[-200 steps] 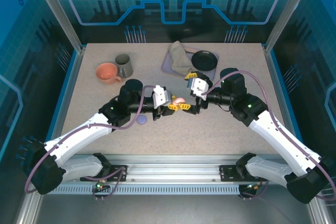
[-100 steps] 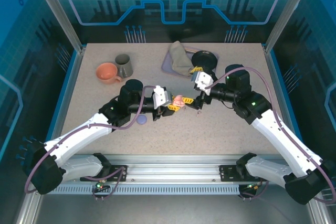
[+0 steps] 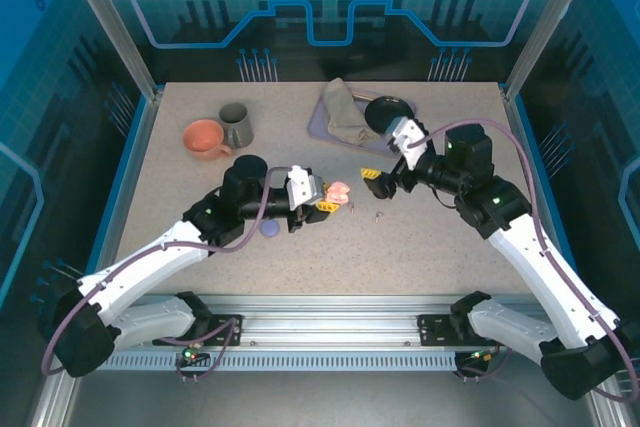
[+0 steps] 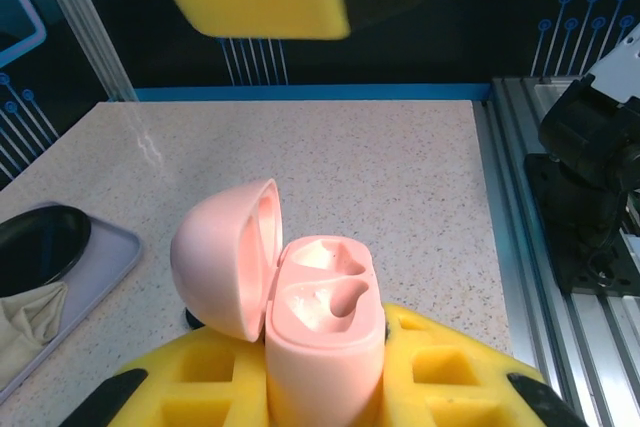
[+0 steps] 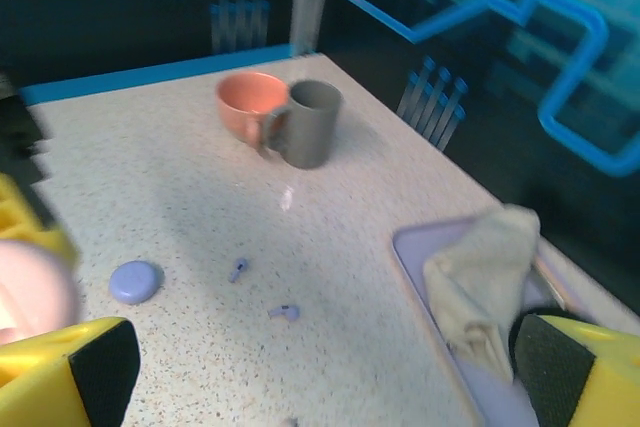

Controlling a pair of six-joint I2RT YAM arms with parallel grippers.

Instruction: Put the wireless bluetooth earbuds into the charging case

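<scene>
Two lilac earbuds point(image 5: 237, 269) lie loose on the table point(image 3: 200, 177), just to the near side of my right gripper point(image 3: 377, 183), which is spread wide and empty and farther from them than my left gripper point(image 3: 328, 201), itself clamped on the open pink case point(image 4: 320, 317).

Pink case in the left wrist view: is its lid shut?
No, the pink case has its lid swung open to one side, so you can see the hollows inside.

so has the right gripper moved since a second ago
Yes. The right gripper has backed off to the right, away from the pink charging case, and its wrist now sits closer to the black dish.
</scene>
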